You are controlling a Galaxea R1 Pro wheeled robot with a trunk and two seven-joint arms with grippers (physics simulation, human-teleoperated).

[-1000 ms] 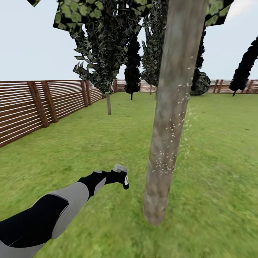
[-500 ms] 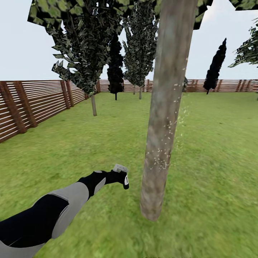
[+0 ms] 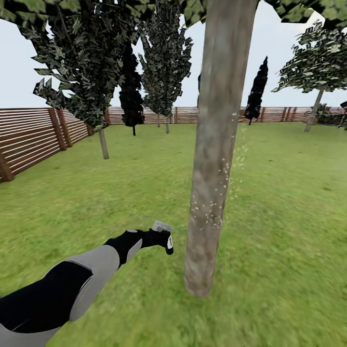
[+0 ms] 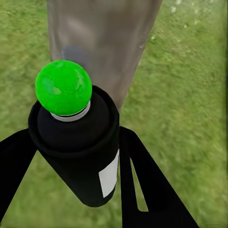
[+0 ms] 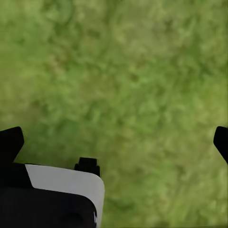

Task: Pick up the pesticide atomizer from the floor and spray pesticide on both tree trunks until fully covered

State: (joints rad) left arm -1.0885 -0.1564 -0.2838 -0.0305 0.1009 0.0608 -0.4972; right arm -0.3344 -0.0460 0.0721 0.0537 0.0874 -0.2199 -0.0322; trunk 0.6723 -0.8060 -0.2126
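Green lawn (image 3: 289, 202) runs out to a brown slatted fence (image 3: 33, 140) on the left and far sides, with dark cone-shaped trees (image 3: 131, 91) along the far edge. Right in front of me stands one grey-brown tree trunk (image 3: 212, 159), its light-green leaves just visible overhead.

I have the pesticide atomizer (image 4: 78, 147) clamped in my left gripper (image 3: 164, 237), the two fingers closed against its black body. In the left wrist view its top (image 4: 63, 88) shows green rather than red, and it points at the trunk, which stands just beyond. From the head view the gripper sits low, beside the base of the trunk.

White specks (image 3: 212, 219) dot the lower and middle bark and drift a little past its far side, so I judge spraying of this tree is under way. The specks look sparse and the upper trunk appears bare, so coverage seems partial.

My right gripper (image 5: 114, 142) looks down at grass, its fingertips wide apart and holding nothing.

A second broad-leaved tree (image 3: 315, 67) stands well apart near the fence; whether it is the other target I cannot tell. As far as I can judge, finishing this trunk and then the other tree remains.
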